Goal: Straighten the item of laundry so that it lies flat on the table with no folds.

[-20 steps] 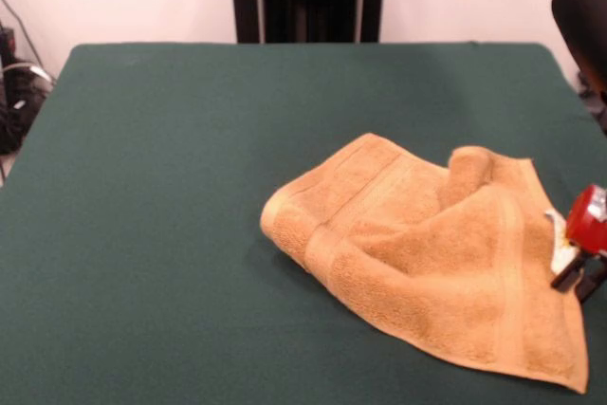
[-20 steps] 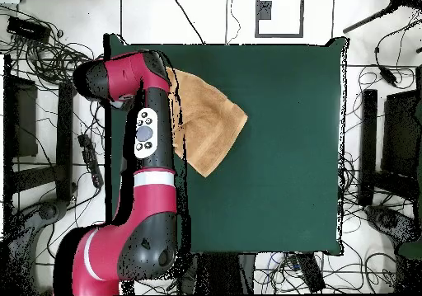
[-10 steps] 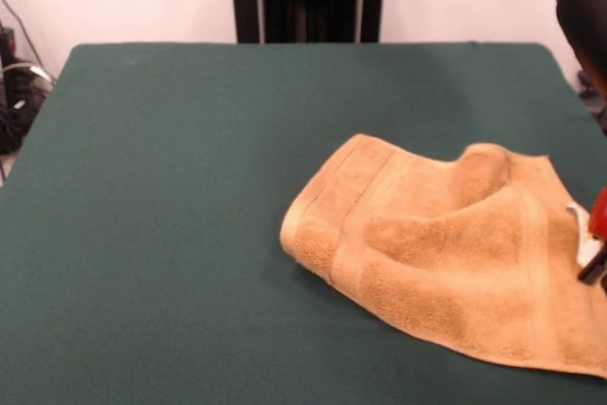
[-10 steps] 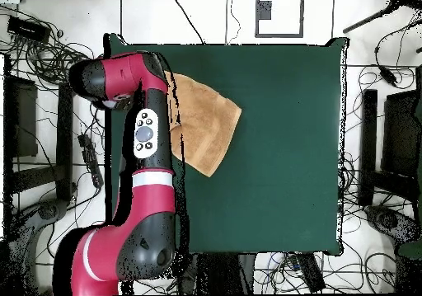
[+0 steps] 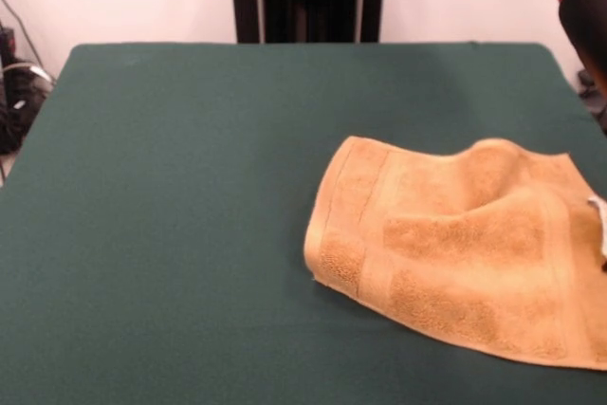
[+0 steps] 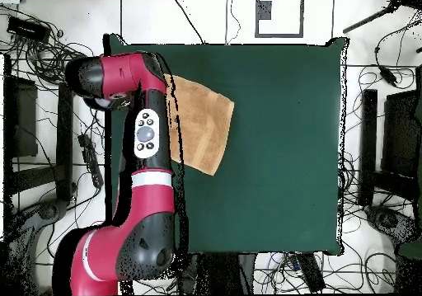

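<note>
The jaws are out of sight, so whether they grip cannot be told; the arm (image 6: 152, 136) overhangs the towel (image 5: 465, 244), lying humped by the surface (image 5: 190, 187) edge. The spreading step seems underway; next, flatten that ridge.

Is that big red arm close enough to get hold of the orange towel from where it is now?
Probably yes. From overhead, the red arm stretches along the table's side edge and overlaps the towel, and nothing else lies on the cloth to block it. Its gripper is hidden, so an actual hold cannot be confirmed.
</note>
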Available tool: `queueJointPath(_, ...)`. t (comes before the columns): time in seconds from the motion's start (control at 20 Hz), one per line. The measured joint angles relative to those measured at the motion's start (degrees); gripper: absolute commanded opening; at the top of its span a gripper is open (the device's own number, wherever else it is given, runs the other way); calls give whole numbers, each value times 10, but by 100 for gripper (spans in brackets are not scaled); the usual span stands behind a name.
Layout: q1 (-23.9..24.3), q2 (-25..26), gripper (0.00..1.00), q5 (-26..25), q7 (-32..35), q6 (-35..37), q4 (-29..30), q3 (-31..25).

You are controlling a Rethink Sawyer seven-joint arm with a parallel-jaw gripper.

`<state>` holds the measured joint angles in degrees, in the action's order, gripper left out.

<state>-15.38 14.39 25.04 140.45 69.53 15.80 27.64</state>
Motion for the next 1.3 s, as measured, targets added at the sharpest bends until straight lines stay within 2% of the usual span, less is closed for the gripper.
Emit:
queueJointPath(0.25,0,2,0,19,1,7,0,0)
queueJointPath(0.3,0,5,100,27,1,13,-1,3)
queueJointPath(1.3,2,30,100,47,1,55,-37,25)
